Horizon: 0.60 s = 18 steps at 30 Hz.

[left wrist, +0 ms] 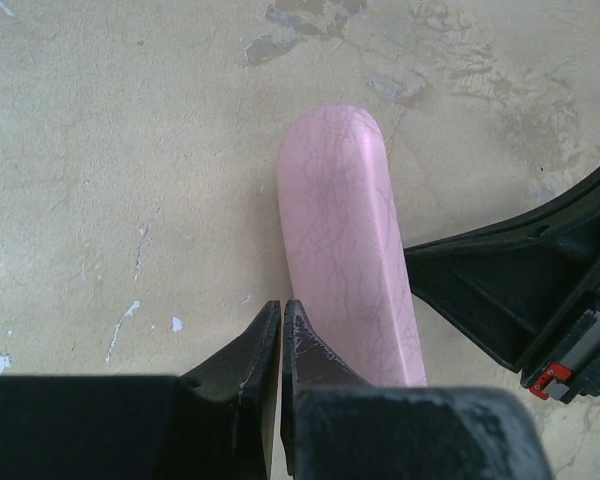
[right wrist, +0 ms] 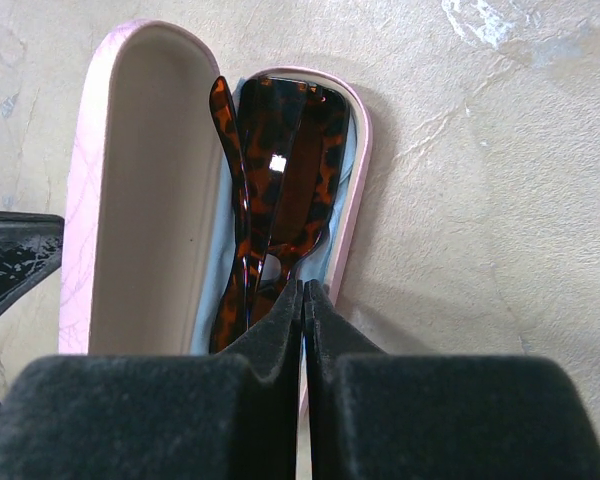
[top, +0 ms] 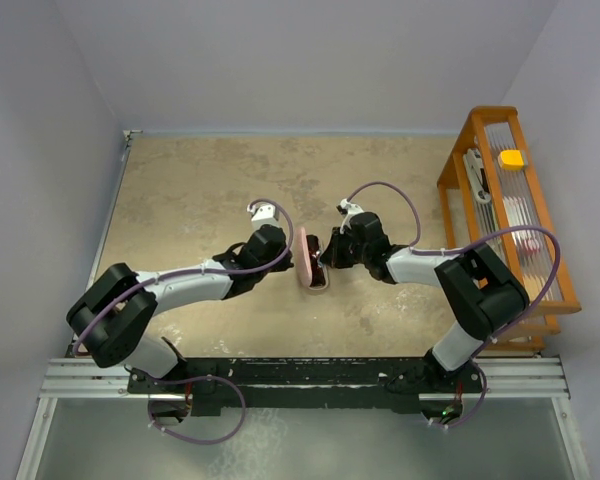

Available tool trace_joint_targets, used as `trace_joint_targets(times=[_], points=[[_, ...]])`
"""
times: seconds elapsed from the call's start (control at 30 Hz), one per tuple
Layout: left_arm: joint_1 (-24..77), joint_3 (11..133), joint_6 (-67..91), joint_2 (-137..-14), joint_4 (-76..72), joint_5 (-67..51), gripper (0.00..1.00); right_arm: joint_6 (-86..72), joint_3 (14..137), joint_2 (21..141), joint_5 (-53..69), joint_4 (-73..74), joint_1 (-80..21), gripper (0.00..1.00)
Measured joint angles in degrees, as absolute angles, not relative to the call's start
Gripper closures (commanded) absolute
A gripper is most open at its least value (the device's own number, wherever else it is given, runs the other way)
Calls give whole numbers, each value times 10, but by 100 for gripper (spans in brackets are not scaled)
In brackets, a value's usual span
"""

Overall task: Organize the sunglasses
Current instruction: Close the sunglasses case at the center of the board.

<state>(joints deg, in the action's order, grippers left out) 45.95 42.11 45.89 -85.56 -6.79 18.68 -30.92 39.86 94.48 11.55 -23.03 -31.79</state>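
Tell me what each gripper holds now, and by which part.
Nothing is held. The left gripper is shut beside the pink lid; the right gripper is shut over the sunglasses lying in the open case.

I see my right gripper [right wrist: 305, 295] with its fingers pressed together, tips at the middle of the sunglasses [right wrist: 285, 170]. They lie folded on a light blue cloth [right wrist: 208, 320] inside the open pink case [right wrist: 352, 200], whose lid [right wrist: 140, 180] stands along their left, on the table [right wrist: 500, 200].

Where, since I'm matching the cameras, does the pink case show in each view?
Top: case mid-table.
Left wrist: centre, lid's outside showing.
Right wrist: left of centre, open, sunglasses inside.
Shared landmark: the mottled beige table.
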Motion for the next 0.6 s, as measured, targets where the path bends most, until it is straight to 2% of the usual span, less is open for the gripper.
trace_joint_targets(times=[0.6], points=[[474,465,487,-819,-37,182,95,-309,398,945,116,-234,-318,99]])
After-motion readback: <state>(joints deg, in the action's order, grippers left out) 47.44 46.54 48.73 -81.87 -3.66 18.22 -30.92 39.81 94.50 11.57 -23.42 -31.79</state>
